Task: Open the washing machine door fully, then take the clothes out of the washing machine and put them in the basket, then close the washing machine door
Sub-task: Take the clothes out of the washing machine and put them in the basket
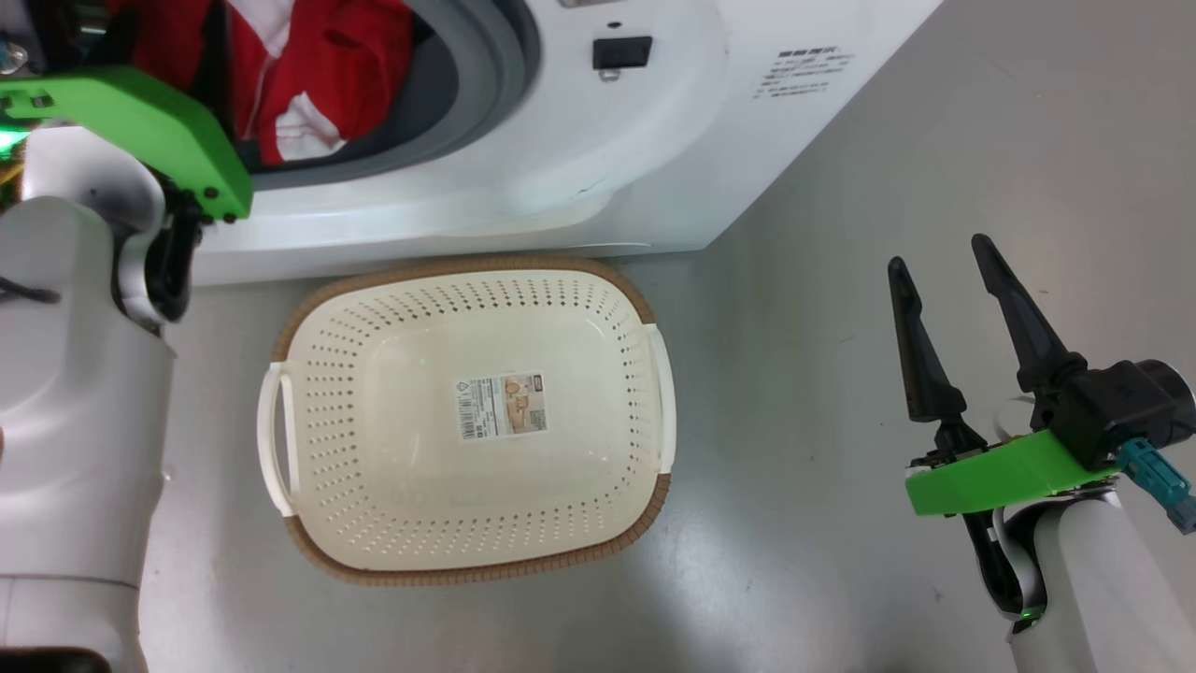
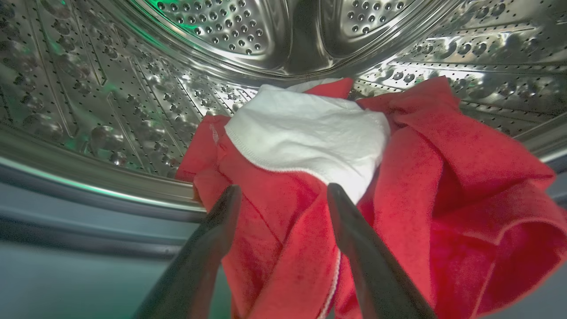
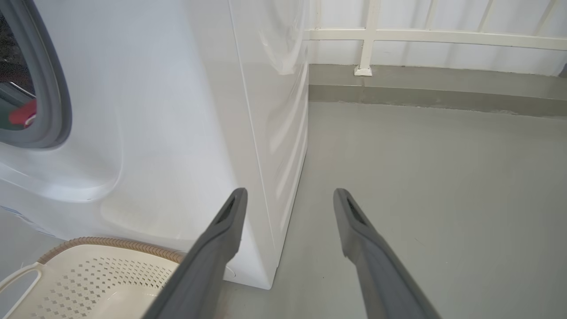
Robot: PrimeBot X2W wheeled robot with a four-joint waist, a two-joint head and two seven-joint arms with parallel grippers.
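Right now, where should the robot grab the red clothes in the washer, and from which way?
Probably the bunched fold of the clothes where the white panel meets the red, near the drum's front lip. Come straight in through the open front, the way the left jaws point. That fold rises between the open jaws, so closing there should catch plenty of fabric.

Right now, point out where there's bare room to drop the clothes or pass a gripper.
The basket holds just a paper label, so its bottom is free. Bare grey floor runs between the basket's handle and the open right gripper. Crowded: the drum, where the clothes lie right before the open left gripper; the basket's rim sits close to the washing machine.
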